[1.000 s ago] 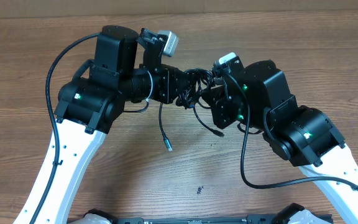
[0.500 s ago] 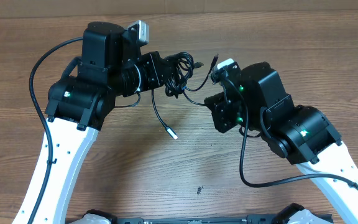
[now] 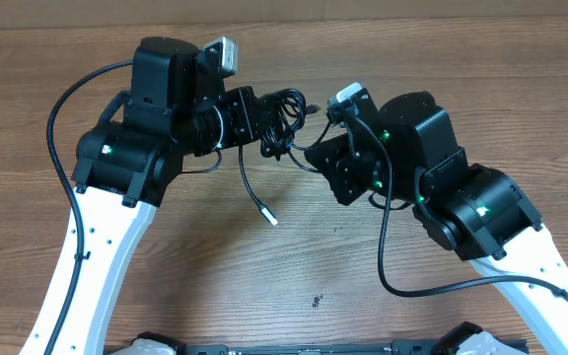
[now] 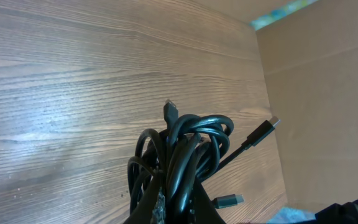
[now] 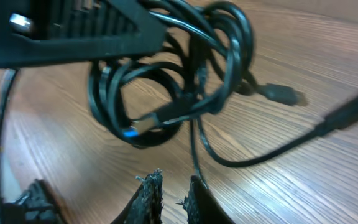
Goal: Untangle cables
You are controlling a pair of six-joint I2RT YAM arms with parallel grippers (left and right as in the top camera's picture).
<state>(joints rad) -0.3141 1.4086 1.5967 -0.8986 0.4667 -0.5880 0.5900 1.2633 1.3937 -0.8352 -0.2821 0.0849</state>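
The left gripper [image 3: 262, 122] is clamping its jaws tight on the cables [image 3: 286, 110], which are bunching in a knot of black loops just off its fingertips and hanging above the wooden table [image 3: 264, 296] at the middle rear. In the left wrist view the cables [image 4: 185, 149] are rising straight out of the closed left gripper [image 4: 174, 210], with small plug ends sticking out to the right. One loose cord is dropping from the knot towards the table and ending in a silvery plug [image 3: 269, 217]. To the right of the knot, the right gripper [image 3: 323, 158] is pointing at it from just beside. Its jaws are standing only a sliver apart in its own camera (the right gripper [image 5: 171, 190] is sitting low in that picture, below the cables [image 5: 173, 93]). A thin strand [image 5: 194, 152] is running down to them, though I cannot tell whether they are pinching it.
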